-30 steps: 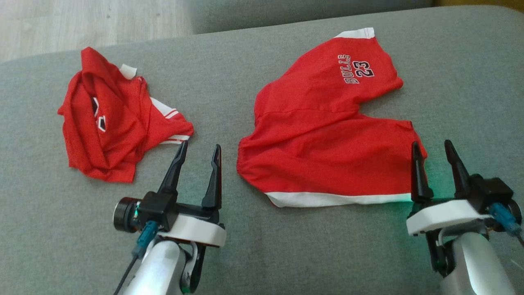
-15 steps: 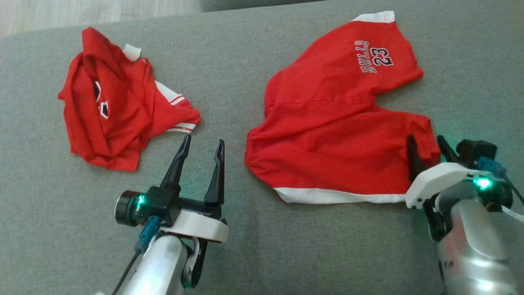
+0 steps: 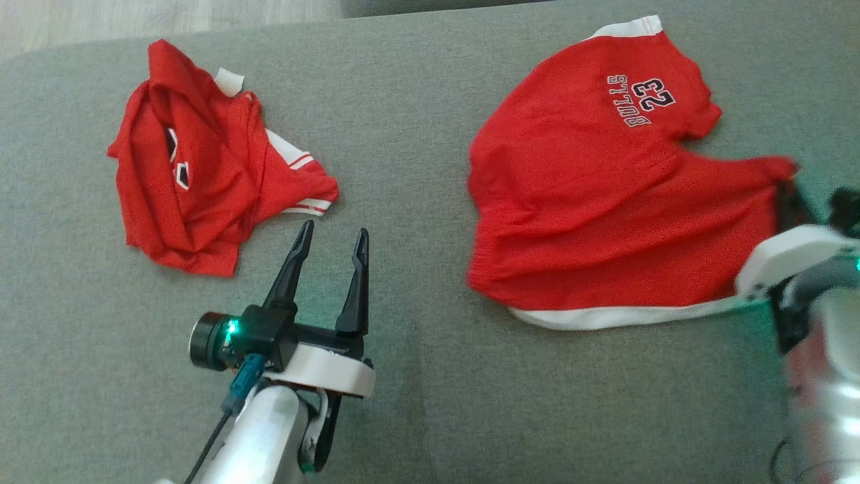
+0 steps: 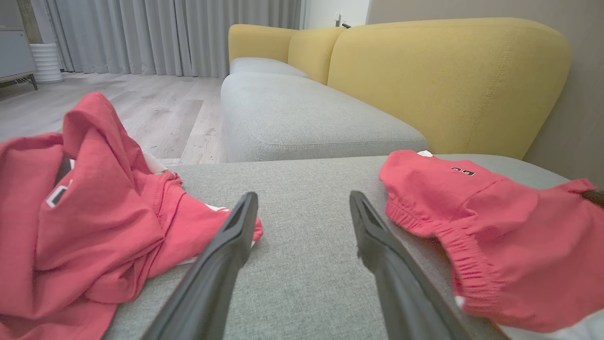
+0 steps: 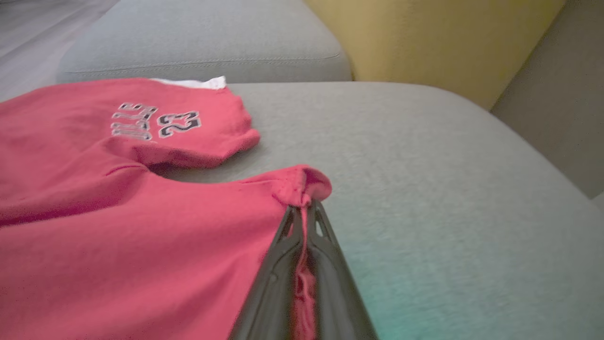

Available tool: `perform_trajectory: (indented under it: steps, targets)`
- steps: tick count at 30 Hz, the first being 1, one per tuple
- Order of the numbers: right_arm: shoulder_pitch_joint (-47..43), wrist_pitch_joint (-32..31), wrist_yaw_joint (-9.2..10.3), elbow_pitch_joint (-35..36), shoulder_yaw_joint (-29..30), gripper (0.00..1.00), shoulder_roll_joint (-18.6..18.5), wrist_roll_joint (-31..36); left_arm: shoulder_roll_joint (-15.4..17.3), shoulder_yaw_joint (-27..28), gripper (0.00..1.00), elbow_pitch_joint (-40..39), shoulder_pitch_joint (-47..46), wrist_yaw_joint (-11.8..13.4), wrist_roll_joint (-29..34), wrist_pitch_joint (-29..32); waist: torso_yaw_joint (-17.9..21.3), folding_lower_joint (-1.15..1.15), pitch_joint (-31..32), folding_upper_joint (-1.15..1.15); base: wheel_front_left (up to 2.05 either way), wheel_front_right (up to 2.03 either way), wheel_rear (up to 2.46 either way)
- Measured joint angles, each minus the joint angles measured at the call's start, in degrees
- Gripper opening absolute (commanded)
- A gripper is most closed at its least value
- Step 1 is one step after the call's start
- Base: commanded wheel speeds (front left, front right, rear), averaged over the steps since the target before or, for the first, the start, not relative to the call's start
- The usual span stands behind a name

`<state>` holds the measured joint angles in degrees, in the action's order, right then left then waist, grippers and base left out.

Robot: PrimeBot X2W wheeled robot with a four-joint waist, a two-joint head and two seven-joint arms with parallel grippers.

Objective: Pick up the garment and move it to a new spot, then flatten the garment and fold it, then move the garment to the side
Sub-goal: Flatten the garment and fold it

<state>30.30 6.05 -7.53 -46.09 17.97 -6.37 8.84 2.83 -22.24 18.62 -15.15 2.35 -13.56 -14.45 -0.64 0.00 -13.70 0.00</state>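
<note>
Right, nearest us at the lower left, the left gripper (image 3: 335, 230) hovers over the grey cushion (image 3: 416, 376), fingers spread wide with nothing between them. Over at the right edge, the right gripper (image 5: 304, 208) is pinched tight on one leg corner of the red shorts (image 3: 605, 202), with a small bunch of hem poking past the tips. The shorts lie mostly flat across the centre right, white trim low in the frame and the number print up top. Further off, at the upper left, a crumpled red jersey (image 3: 195, 181) sits well apart. The danger, I'd say, is that thin bite. Lift quickly and the hem may slide out, or the shorts may hang twisted from a single corner and land bunched.
</note>
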Motion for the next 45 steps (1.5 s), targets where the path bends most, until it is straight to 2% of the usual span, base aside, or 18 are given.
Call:
perform_trajectory:
  steps: [9, 10, 11, 12, 16, 20, 25, 30, 32, 35, 38, 45]
  targets:
    - [3.37, -1.54, 0.0, -1.05, 7.1, 0.0, -5.48, 6.05, -0.01, -0.45, 1.0, -0.27, -0.01, 0.18, -0.05, 0.0, -1.03, 0.0, -0.78, 0.0, 0.0, 0.0, 0.0]
    - [3.36, -2.33, 0.0, -1.51, 7.58, 0.1, -5.65, 7.17, -0.01, -0.48, 1.0, -0.27, -0.02, 0.18, -0.07, 0.0, -1.1, 0.0, -0.89, 0.0, 0.0, 0.0, 0.0]
    - [3.32, -2.27, 0.0, -1.59, 8.05, 0.96, -5.7, 8.55, 0.0, -0.51, 1.0, -0.27, -0.02, 0.18, -0.07, 0.0, -1.16, 0.0, -1.01, 0.0, 0.0, 0.0, 0.0]
    - [3.35, -1.83, 0.0, -1.42, 8.9, 1.0, -5.64, 9.43, -0.01, -0.58, 1.0, -0.27, -0.04, 0.18, -0.07, 0.0, -1.21, 0.0, -1.12, 0.0, 0.0, 0.0, 0.0]
    - [3.64, 2.79, 0.0, 0.98, 11.38, 1.0, -3.33, 11.55, 0.0, -0.66, 1.0, -0.24, -0.07, 0.2, -0.07, 0.0, -1.03, 0.0, -0.85, 0.0, 0.0, 0.0, 0.0]
    - [3.85, 6.91, 0.0, 3.61, 9.42, 1.0, 0.9, 10.65, -0.01, -0.65, 1.0, 0.01, -0.07, 0.19, -0.07, 0.0, -0.67, 0.0, 0.36, 0.0, 0.0, 0.0, 0.0]
    - [0.74, 8.2, 0.0, 9.11, -2.08, 1.0, 2.91, 2.79, 0.0, -0.46, 1.0, 0.19, 0.16, 0.15, -0.07, 0.0, -0.03, 0.0, 2.46, 0.0, 0.0, 0.0, 0.0]
    - [-9.12, 8.33, 0.0, 16.35, -17.96, 1.0, 2.91, -10.76, -0.01, -0.48, 1.0, 0.47, 0.57, 0.08, -0.07, 0.0, 0.14, -0.01, 4.56, 0.0, 0.0, 0.0, 0.0]
    - [-12.84, 8.33, 0.0, 17.73, -23.51, 1.0, 3.19, -13.61, 0.0, -0.46, 1.0, 0.59, 0.83, 0.08, -0.08, 0.0, 0.08, -0.01, 5.27, 0.0, 0.0, 0.0, 0.0]
    - [-16.38, 8.06, 0.0, 18.02, -30.17, 1.0, 3.2, -14.56, 0.0, -0.46, 1.0, 0.63, 1.71, 0.08, -0.09, 0.0, -0.12, -0.01, 6.12, 0.0, 0.0, 0.0, 0.0]
    - [-16.96, 7.2, 0.0, 18.07, -34.26, 1.0, 3.2, -14.86, 0.0, -0.46, 1.0, 0.64, 2.29, 0.08, -0.09, 0.0, -0.45, -0.01, 6.42, 0.0, 0.0, 0.0, 0.0]
    - [-16.13, 3.8, 0.0, 16.7, -37.95, 1.0, 3.2, -14.1, 0.0, -0.71, 1.0, 0.27, 2.29, 0.18, -0.67, 0.0, -1.54, 0.0, 4.96, 0.0, 0.0, 0.0, 0.0]
